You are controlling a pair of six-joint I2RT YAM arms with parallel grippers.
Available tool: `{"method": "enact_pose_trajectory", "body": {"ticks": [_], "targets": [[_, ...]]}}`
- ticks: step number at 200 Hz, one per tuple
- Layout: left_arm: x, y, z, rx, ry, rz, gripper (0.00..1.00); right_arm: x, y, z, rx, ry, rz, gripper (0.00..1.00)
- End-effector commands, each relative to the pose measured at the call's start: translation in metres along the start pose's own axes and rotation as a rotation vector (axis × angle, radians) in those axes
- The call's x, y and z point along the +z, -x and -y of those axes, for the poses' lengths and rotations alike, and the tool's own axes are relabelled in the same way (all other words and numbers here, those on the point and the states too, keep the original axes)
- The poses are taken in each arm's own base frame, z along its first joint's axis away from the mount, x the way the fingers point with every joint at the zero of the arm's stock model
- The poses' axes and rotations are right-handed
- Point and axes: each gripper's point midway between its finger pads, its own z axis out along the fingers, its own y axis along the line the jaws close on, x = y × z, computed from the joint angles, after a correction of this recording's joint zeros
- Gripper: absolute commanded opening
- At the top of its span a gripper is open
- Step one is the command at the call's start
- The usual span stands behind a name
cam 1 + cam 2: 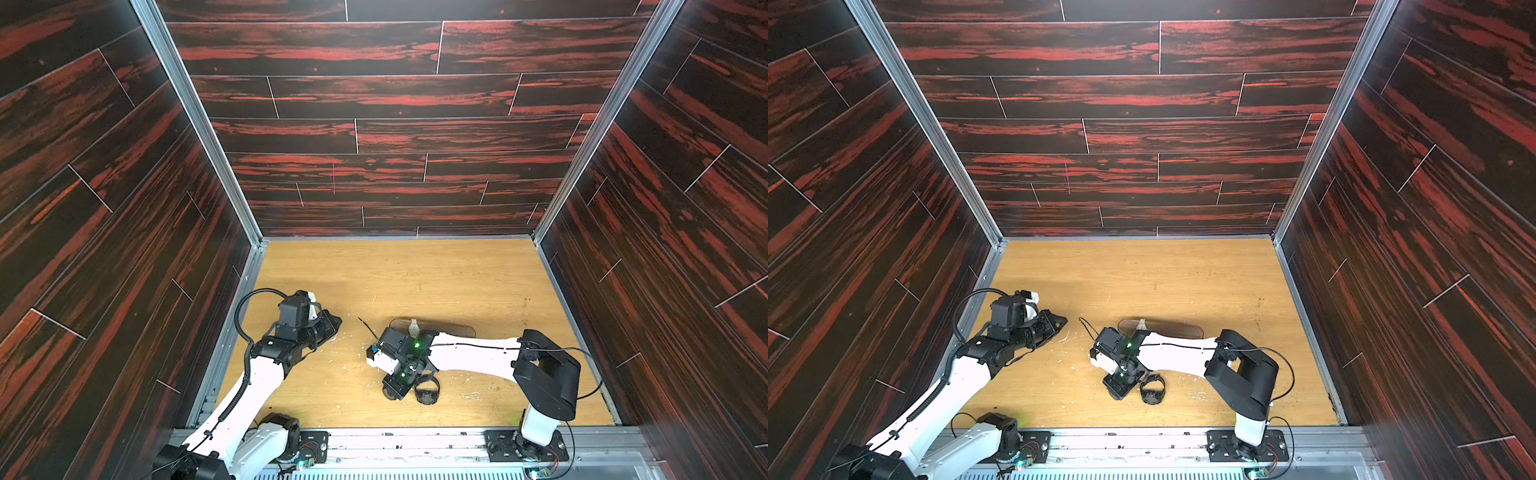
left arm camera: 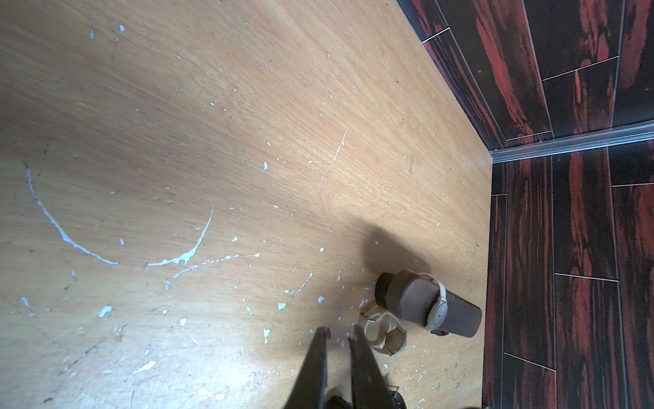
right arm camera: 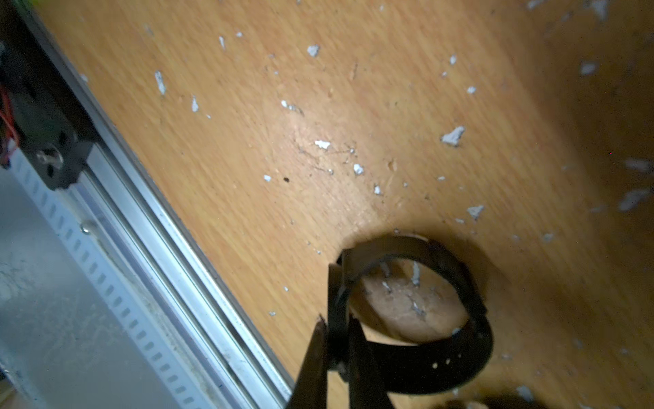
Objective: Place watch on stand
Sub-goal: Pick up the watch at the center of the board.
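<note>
Scratched wood table (image 1: 415,274), dark red walls. Black watch (image 3: 442,364) is held near-centre, just near of the stand (image 1: 457,330), by the right gripper (image 3: 336,329), clamped on one thin strap edge. Left gripper (image 2: 338,334) is nearly closed, empty, at left. Risks: strap could be twisted out of so small a pinch on lift; stand could be knocked by the forearm above it. Watch is seen as a buckled black loop with a pinholed tail.

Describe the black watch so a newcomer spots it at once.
On the light wooden table, look nearer the front rail than the dark-brown stand. There the right gripper pinches the strap of the black watch. Another black one lies just right of it; one pale watch wraps the stand, a second pale watch lies beside it.
</note>
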Motion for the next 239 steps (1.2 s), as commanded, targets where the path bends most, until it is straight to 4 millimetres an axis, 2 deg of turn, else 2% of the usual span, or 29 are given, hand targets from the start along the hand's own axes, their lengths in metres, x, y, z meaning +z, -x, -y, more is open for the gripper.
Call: {"method": "enact_pose_trajectory", "body": {"ticks": [1,28,60,112,142,192,215,239], "targets": [[-0.004,0.003,0.001,0.012,0.006,0.003,0.16,-0.011,0.015,-0.008,0.000,0.047,0.037,0.06],[-0.007,0.007,0.007,0.024,-0.004,0.010,0.16,-0.032,0.031,-0.013,0.034,0.123,0.095,0.05],[-0.010,0.010,0.019,0.048,-0.042,0.009,0.16,-0.075,0.055,-0.022,0.093,0.282,0.212,0.04],[-0.021,0.013,0.050,0.110,-0.166,0.006,0.22,-0.145,0.094,-0.013,0.181,0.483,0.414,0.02],[-0.027,0.011,0.070,0.150,-0.251,-0.020,0.25,-0.176,0.109,-0.004,0.205,0.549,0.502,0.00],[-0.035,0.012,0.104,0.166,-0.434,-0.028,0.29,-0.205,0.116,0.017,0.257,0.584,0.590,0.00],[-0.033,0.014,0.108,0.165,-0.452,-0.034,0.29,-0.217,0.112,0.033,0.299,0.588,0.635,0.00],[-0.026,0.013,0.110,0.165,-0.461,-0.052,0.29,-0.225,0.099,0.057,0.373,0.568,0.670,0.00]]}}
